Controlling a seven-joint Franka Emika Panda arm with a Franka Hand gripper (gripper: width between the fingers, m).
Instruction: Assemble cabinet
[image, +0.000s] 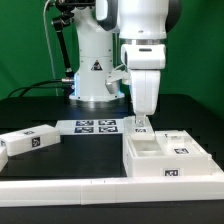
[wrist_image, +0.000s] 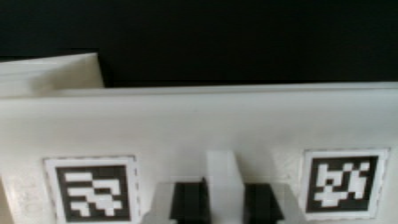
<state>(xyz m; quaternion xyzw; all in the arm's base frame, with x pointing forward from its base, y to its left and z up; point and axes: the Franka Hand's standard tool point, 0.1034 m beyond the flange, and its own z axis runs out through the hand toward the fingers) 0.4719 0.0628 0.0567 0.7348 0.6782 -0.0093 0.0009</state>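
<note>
The gripper points straight down at the back edge of the cabinet. Its dark fingers are only a narrow gap apart, with a thin upright white rib of the cabinet between them. Whether the pads press on the rib I cannot tell. In the wrist view, two black-and-white marker tags sit on the cabinet's face, one on each side of the rib.

The cabinet lies flat on the black table with its one open compartment facing up. The marker board lies beside the cabinet, toward the exterior view's left. Farther out on that same side, well apart from the cabinet, a loose white panel with its own tag rests on the table.
</note>
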